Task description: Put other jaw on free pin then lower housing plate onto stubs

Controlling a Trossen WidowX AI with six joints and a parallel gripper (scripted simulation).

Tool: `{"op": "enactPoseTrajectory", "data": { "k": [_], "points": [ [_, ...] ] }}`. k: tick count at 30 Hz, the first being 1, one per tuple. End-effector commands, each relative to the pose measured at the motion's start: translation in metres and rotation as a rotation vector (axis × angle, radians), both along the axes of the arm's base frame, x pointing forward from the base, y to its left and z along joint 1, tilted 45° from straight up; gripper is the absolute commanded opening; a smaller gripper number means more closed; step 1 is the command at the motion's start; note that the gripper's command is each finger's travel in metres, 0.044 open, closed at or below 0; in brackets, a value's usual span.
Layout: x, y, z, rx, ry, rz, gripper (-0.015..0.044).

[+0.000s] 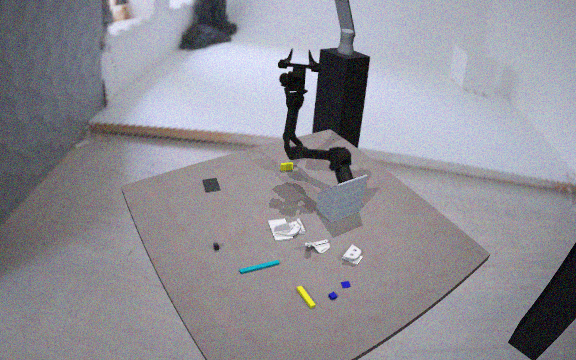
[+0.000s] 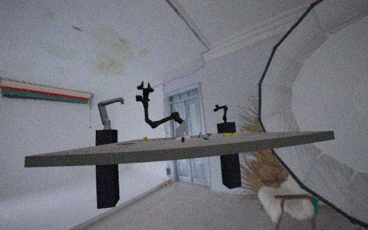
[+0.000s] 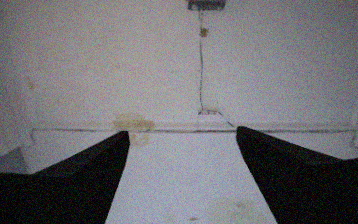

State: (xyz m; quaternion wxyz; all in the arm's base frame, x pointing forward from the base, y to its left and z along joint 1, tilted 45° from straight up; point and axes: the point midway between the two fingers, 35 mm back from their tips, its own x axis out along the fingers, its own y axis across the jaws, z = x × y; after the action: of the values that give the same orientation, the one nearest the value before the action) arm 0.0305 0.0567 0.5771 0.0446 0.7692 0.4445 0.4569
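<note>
Aloft, open black hand (image 1: 301, 56) (image 2: 145, 85) (image 3: 183, 135), nothing inside, white parts (image 1: 287, 229) below

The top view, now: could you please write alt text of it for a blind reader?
A black robot arm raises its open, empty gripper above a brown table. Three separate groups of white parts lie below, with a teal bar, a yellow bar and two blue pieces nearby.

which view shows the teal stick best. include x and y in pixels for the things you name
The top view: the teal stick (image 1: 259, 267) (image 2: 206, 138) lies there in full length, unobstructed. The exterior view shows only a small, foreshortened sliver at table level; the wrist view doesn't show it.
</note>
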Motion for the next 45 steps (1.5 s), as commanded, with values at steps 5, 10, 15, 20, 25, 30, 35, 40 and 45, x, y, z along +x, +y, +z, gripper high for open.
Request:
{"op": "enactPoseTrajectory", "data": {
  "k": [5, 10, 15, 20, 25, 30, 35, 40, 45],
  "points": [
    [0.005, 0.031, -0.011, -0.118, -0.096, -0.144, 0.0440],
    [0.009, 0.050, -0.016, -0.193, -0.160, -0.226, 0.0440],
    [0.012, 0.069, -0.023, -0.261, -0.224, -0.293, 0.0440],
    [0.016, 0.088, -0.031, -0.322, -0.285, -0.349, 0.0440],
    [0.022, 0.104, -0.039, -0.395, -0.347, -0.415, 0.0440],
    [0.031, 0.120, -0.048, -0.478, -0.415, -0.484, 0.0440],
    [0.039, 0.136, -0.058, -0.552, -0.480, -0.540, 0.0440],
    [0.048, 0.152, -0.069, -0.619, -0.542, -0.585, 0.0440],
    [0.058, 0.165, -0.079, -0.700, -0.610, -0.635, 0.0440]
  ]
}}
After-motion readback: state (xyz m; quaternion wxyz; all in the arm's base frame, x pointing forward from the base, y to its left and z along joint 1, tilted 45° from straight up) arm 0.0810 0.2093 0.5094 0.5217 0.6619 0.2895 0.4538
